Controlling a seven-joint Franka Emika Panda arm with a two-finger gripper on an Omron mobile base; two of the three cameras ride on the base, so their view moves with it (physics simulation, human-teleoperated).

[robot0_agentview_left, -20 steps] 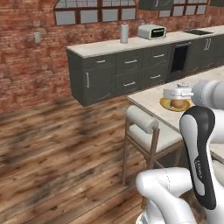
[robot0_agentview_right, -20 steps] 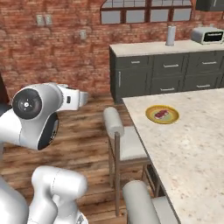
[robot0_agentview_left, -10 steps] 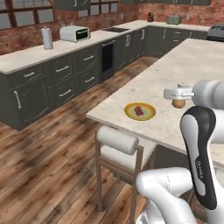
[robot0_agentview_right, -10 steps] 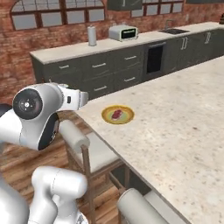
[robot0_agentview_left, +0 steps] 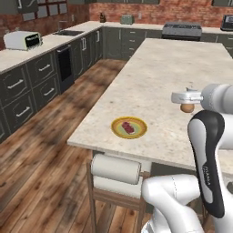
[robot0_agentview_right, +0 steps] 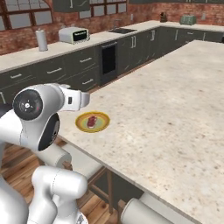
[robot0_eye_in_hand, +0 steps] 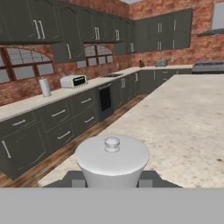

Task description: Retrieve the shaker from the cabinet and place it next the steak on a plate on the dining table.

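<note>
Gripping one shaker (robot0_agentview_left: 187, 108), the jaws hover above the dining table (robot0_agentview_left: 173, 68) near one plate (robot0_agentview_left: 129, 127) bearing one steak (robot0_agentview_left: 129, 127).

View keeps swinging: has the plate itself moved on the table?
No. The plate still sits by the dining table's near corner; the base drove.

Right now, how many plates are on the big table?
1. The plate with the yellow rim sits near the table's front edge, holding the steak. The robot's arm covers part of the tabletop, so another could be hidden.
</note>
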